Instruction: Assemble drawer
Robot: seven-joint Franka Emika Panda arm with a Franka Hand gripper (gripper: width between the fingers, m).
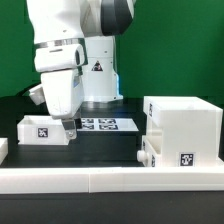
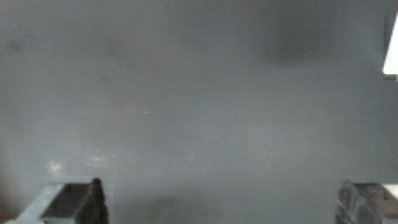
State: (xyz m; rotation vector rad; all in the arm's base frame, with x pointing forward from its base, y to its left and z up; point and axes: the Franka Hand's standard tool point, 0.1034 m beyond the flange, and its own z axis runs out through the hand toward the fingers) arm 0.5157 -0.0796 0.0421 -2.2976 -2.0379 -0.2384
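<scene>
Drawer tray (image 1: 40,131) lies just beside my hand (image 1: 69,127), toward the exterior view's left; I see its fingers (image 2: 75,202) spread open over the counter (image 2: 196,110).

Arm shell (image 1: 58,25): glossy white, bulky rounded links.
Joint cap (image 1: 116,14): dark grey, domed, set into the white shell.
Base column (image 1: 100,82): white and smooth.
Sticker (image 1: 98,67): small black triangular warning mark on the base column.
Wrist housing (image 1: 60,92): white, boxy, with softened edges.
Jaws: two dark, flat-sided prongs; the fingertips (image 2: 75,200) look grey-black and blurred in the wrist view.
</scene>
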